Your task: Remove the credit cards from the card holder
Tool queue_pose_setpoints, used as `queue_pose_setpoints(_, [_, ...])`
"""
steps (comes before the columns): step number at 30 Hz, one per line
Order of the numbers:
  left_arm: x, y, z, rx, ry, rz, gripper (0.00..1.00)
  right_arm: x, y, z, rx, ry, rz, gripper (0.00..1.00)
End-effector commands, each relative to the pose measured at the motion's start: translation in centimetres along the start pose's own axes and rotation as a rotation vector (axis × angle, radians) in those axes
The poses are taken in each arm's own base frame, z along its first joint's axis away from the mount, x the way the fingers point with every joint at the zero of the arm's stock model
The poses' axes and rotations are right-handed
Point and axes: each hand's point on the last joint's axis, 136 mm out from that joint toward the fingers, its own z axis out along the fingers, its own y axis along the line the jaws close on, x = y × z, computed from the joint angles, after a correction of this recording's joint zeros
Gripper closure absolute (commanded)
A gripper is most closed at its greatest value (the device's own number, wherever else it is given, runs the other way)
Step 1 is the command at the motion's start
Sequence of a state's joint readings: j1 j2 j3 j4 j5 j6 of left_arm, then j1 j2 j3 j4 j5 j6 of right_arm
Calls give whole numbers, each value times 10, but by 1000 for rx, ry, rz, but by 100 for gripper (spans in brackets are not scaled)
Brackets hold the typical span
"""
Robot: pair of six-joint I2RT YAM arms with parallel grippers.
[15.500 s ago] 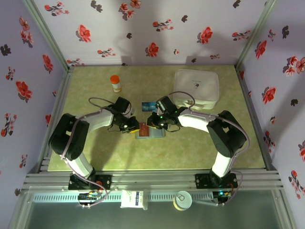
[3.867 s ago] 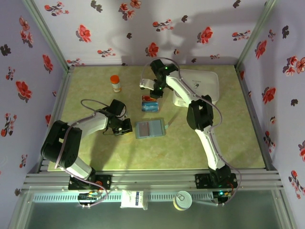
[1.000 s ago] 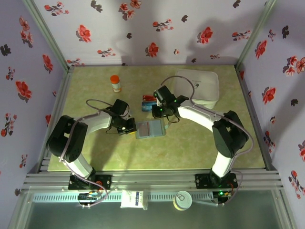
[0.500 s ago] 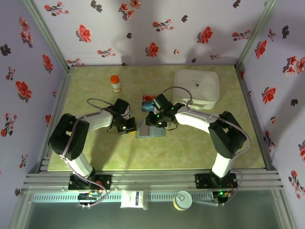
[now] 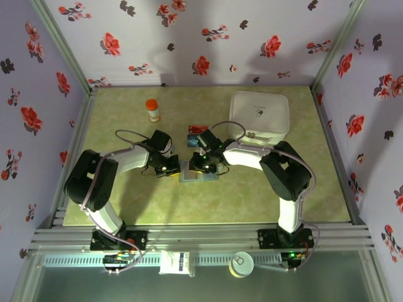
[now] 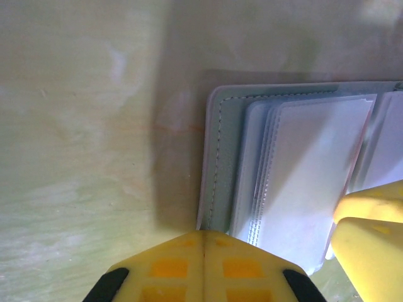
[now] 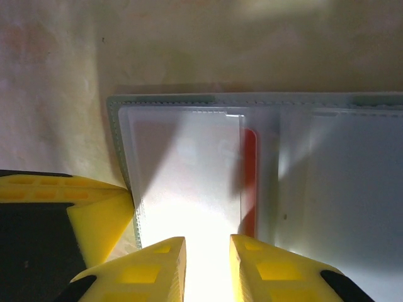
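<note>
Out: credit cards [image 5: 196,130] on table [image 5: 126,201]
Remaining: red card [image 7: 250,182] in card holder [image 7: 117,126] (sleeved)
My left jaws: clenched
My right jaws: slightly parted

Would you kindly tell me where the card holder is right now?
In the top view, the card holder lies open near the centre of the table, with the left gripper at its left edge and the right gripper over it.

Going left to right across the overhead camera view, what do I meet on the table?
Orange-capped bottle → left gripper → card holder → white box.
</note>
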State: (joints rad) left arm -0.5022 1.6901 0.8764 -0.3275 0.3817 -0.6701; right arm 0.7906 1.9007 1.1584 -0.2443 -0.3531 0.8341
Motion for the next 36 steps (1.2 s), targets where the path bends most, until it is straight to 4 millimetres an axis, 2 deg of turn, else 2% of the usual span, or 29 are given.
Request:
queue_pose_setpoints(1, [5, 8, 2, -36, 11, -1, 98, -3, 16, 3, -43, 2, -6, 74])
queue_pose_setpoints(11, [6, 9, 2, -45, 11, 0, 98, -3, 14, 14, -29, 25, -4, 78])
queue_pose_setpoints(18, [6, 13, 2, -65, 14, 2, 98, -4, -10, 2, 125, 0, -27, 75])
queue_pose_setpoints(21, [6, 13, 1, -68, 15, 6, 98, -4, -14, -5, 152, -8, -37, 75])
queue_pose_setpoints(28, [6, 12, -1, -69, 14, 4, 98, -7, -14, -9, 126, -16, -41, 75])
queue_pose_setpoints(36, [-5, 0, -20, -49, -51, 20, 98, -7, -5, -9, -38, -18, -17, 77])
